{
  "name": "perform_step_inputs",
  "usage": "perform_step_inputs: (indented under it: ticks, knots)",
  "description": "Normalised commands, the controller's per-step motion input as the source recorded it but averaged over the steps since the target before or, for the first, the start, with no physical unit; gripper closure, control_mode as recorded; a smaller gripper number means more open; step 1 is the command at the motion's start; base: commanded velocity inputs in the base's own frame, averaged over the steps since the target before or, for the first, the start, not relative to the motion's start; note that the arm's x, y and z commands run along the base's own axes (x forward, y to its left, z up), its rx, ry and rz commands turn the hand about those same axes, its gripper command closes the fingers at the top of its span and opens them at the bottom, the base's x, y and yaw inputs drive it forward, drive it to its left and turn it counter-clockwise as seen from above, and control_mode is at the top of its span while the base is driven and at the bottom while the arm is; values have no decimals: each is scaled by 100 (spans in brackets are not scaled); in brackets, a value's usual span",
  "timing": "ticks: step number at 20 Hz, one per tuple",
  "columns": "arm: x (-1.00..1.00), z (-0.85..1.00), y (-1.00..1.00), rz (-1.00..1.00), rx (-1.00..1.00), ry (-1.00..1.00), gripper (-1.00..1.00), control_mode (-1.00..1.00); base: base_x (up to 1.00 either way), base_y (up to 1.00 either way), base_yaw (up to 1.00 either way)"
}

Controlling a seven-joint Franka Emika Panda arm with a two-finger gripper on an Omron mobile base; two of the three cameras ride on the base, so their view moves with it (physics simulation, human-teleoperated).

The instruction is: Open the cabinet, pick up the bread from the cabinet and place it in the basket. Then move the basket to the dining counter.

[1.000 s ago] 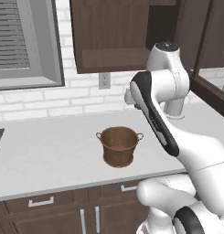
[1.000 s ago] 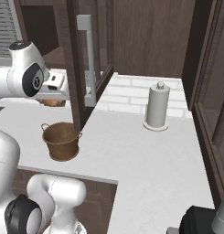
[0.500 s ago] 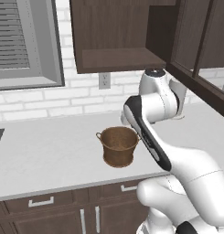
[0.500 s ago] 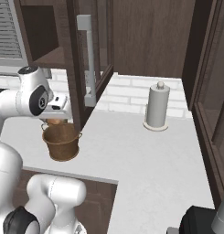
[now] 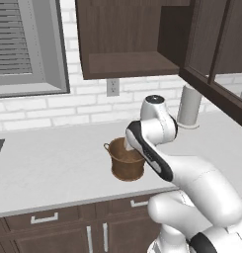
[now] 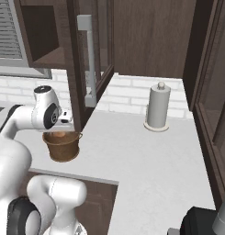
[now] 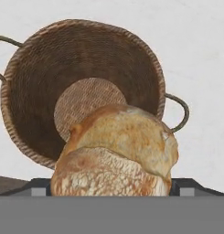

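Bread (image 7: 115,153) sits at 6 o'clock in the hand view, between the fingers, over the basket (image 7: 45,87) mouth. Fingers are spread wide around the bun; cannot tell if they grip it. Basket stands upright on the worktop (image 5: 48,163), under the open cabinet (image 5: 122,44). Paper towel roll (image 6: 158,108) is well apart, at 3 o'clock of the basket in the right base view.

bread (image 7: 115,153) bottom and pincer tips behind the view's lower edge; grip unclear
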Motion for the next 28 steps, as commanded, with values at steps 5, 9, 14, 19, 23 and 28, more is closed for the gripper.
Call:
perform_step_inputs:
  ticks: [5, 9, 14, 19, 23, 28]
  knots:
    - [78, -50, 19, 14, 0, 13, 100, -100, 0, 0, 0]
    - [63, -2, 13, 7, 3, 22, 100, -100, 0, 0, 0]
    - [40, 0, 6, 5, 0, 19, 100, -100, 0, 0, 0]
    - [21, -26, 13, 2, 0, 3, 100, -100, 0, 0, 0]
    - [16, -48, 17, 0, 0, 0, 100, -100, 0, 0, 0]
    - [6, -19, 5, 0, 0, 0, 100, -100, 0, 0, 0]
